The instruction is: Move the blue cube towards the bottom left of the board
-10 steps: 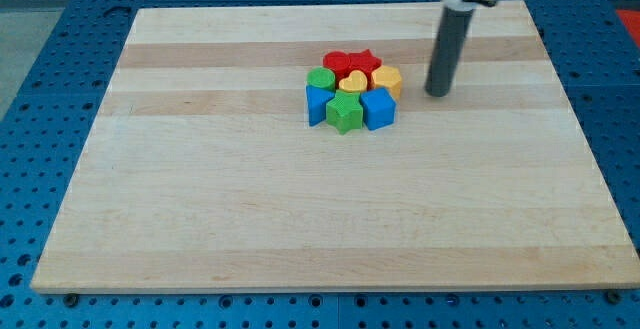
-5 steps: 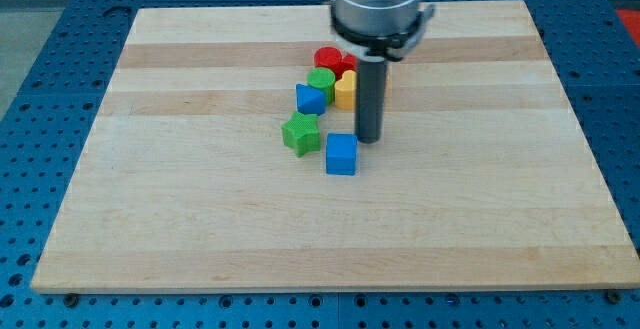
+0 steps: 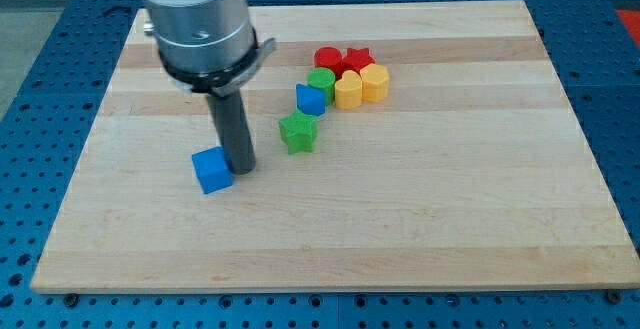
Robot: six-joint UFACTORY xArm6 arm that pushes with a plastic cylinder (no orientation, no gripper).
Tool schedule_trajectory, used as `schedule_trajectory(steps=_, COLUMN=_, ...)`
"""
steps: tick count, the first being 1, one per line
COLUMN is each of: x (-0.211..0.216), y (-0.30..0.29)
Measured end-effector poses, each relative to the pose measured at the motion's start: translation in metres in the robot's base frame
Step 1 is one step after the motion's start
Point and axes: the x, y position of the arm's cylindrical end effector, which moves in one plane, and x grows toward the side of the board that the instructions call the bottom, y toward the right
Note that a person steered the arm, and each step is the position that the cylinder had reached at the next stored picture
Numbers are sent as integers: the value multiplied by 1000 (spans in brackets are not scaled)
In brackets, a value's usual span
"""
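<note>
The blue cube (image 3: 212, 171) lies on the wooden board (image 3: 400, 229), left of the middle and below the other blocks. My tip (image 3: 241, 169) rests on the board at the cube's right side, touching or nearly touching it. The dark rod rises from there to the arm's grey cylinder at the view's top left.
A green star (image 3: 298, 132) lies right of my tip. Further up and right is a cluster: another blue block (image 3: 309, 99), a green cylinder (image 3: 321, 79), a red cylinder (image 3: 328, 59), a red star (image 3: 357, 60), a yellow heart (image 3: 348, 90) and a yellow block (image 3: 374, 82).
My tip has swept from right of the cluster down and to the left. The blue cube has moved left and slightly down. The green star was pushed out of the cluster.
</note>
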Motion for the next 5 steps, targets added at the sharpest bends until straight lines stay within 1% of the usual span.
schedule_trajectory(steps=3, x=38, y=-111)
schedule_trajectory(steps=4, x=34, y=-104)
schedule_trajectory(steps=5, x=9, y=-96)
